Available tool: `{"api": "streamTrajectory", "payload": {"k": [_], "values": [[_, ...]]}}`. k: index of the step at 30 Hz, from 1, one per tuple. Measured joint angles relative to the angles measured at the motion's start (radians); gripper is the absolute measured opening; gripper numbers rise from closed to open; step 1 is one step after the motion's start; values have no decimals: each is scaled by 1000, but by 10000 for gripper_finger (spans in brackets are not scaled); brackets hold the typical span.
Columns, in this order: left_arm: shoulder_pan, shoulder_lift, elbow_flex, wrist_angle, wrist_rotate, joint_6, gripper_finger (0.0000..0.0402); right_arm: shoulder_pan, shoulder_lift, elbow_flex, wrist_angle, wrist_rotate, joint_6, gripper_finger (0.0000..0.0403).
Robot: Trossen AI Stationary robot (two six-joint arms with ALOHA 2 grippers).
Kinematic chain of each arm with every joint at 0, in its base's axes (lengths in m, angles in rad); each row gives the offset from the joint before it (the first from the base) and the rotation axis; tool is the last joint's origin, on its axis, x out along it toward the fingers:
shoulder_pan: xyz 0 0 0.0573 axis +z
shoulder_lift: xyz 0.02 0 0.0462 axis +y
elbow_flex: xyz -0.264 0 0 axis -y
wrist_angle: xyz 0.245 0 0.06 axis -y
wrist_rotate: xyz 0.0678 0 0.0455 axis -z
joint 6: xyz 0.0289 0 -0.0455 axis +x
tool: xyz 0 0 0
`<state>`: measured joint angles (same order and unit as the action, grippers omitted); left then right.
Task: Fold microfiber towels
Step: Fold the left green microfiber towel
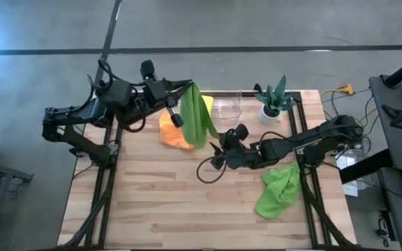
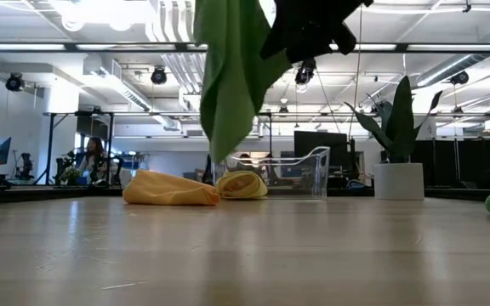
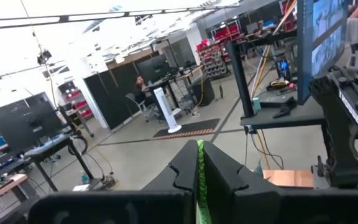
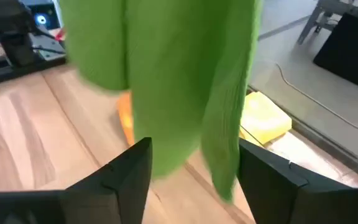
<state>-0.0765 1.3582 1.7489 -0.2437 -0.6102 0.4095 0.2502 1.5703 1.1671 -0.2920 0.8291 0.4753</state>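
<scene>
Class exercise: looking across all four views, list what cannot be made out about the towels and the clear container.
- Hanging green towel: its top is cut off by the low view's upper edge.
- Orange towel: partly hidden behind the hanging towel in the high view.
- Clear container: whether the yellow towel lies inside or beside it is unclear.

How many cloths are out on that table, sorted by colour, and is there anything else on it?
Lime green cloths: 2, one hanging from the left end effector, one crumpled on the table
Orange cloth: 1
Yellow cloth: 1
Clear container: 1
Potted plant: 1
Total: 6
</scene>
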Motion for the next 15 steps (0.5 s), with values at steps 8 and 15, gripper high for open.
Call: {"api": "streamTrajectory", "payload": {"k": [8,15], "values": [[1,-1,16,-1,3,0,0,-59,17,-3,3,9,-20,75],[1,-2,19,-2,4,42,0,-86,11,-2,12,-98,-82,18]]}}
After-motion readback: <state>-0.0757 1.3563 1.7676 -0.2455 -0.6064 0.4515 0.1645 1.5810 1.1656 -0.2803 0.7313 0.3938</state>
